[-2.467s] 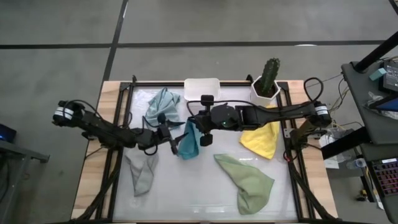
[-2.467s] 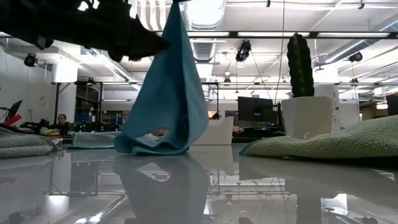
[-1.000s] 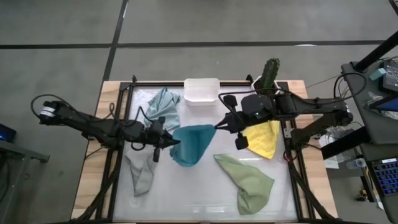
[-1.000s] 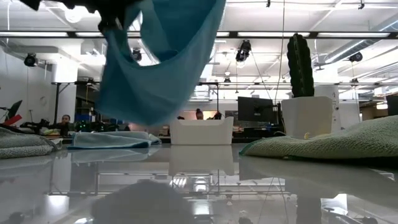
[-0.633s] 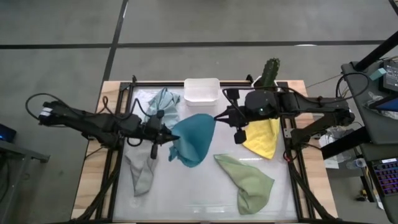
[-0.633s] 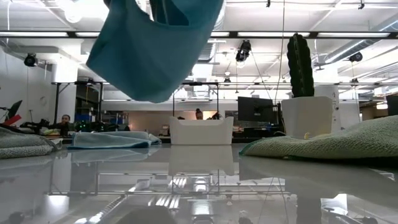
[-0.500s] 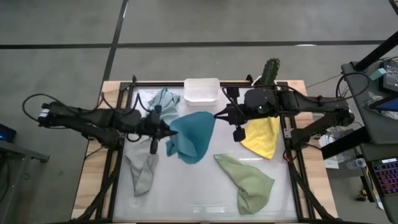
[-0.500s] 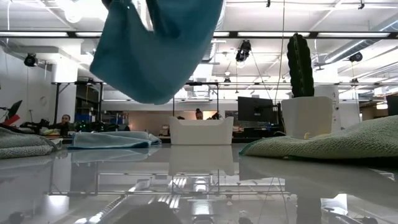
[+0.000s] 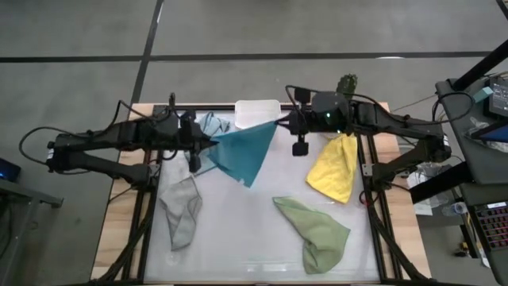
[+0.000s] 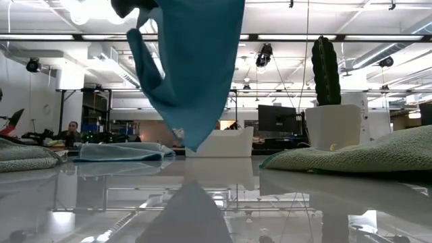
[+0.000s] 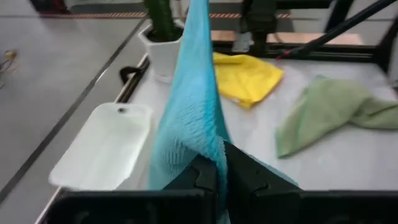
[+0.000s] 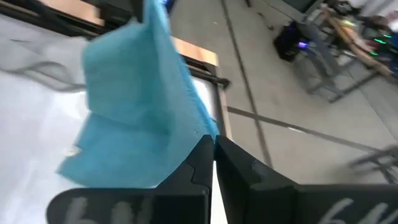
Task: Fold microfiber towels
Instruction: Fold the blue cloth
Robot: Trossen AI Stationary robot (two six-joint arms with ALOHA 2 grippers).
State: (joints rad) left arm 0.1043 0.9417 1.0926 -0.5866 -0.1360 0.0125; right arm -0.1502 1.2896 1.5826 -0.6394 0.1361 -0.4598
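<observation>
A bright blue towel [image 9: 242,151] hangs spread between my two grippers above the table's far middle. My left gripper [image 9: 208,144] is shut on its left top corner and my right gripper [image 9: 279,124] on its right top corner. Its lowest corner [image 10: 192,147] hangs free just above the tabletop. A pale blue-grey towel [image 9: 213,123] lies partly hidden behind my left gripper. A grey towel [image 9: 181,210], a yellow towel [image 9: 333,167] and a sage green towel [image 9: 313,230] lie crumpled on the table. My left gripper pinches one top corner of the blue towel [image 11: 213,155] between its two fingers, coming level from the table's left. The cloth runs off from the fingers toward the other arm, lifted clear. My right gripper pinches the opposite top corner [image 12: 208,132] between its two fingers, coming level from the table's right. The top edge between the two corners is drawn nearly straight, and the rest hangs below.
A white tub [image 9: 255,114] stands at the far edge right behind the hanging towel. A cactus in a white pot [image 9: 344,89] stands at the far right. Bare tabletop [image 9: 238,230] lies between the grey and green towels.
Both grippers have gone toward the table's far edge with the blue towel. Its top edge, sagging a second ago, is now drawn out straight between them. The cloth hangs with a folded flap on its left side and one corner pointing down.
</observation>
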